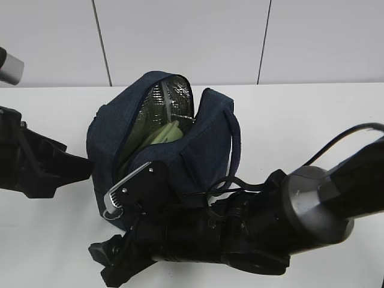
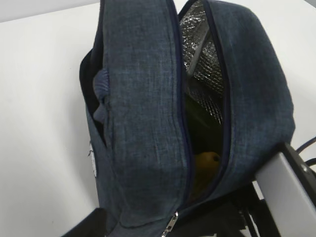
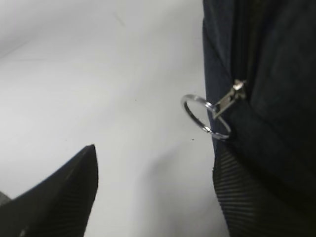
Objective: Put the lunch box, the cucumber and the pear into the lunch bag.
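The lunch bag [image 1: 180, 150] stands unzipped on the white worktop [image 1: 312, 114] — lunch box [image 1: 165, 133] and pear [image 2: 205, 163] inside. Right gripper [image 3: 153, 192] jaws spread wide, empty, beside the zipper ring [image 3: 205, 116]; left gripper [image 1: 72, 168] jaws part shut, holding the side of the bag.

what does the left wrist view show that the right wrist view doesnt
Only the left wrist view shows the open mouth of the lunch bag: the silver foil lining, the yellow pear and something dark green inside. Only the right wrist view shows the metal ring on the zipper pull up close, with the right gripper open and one of its fingers clear of it. Both show navy fabric and the white table.
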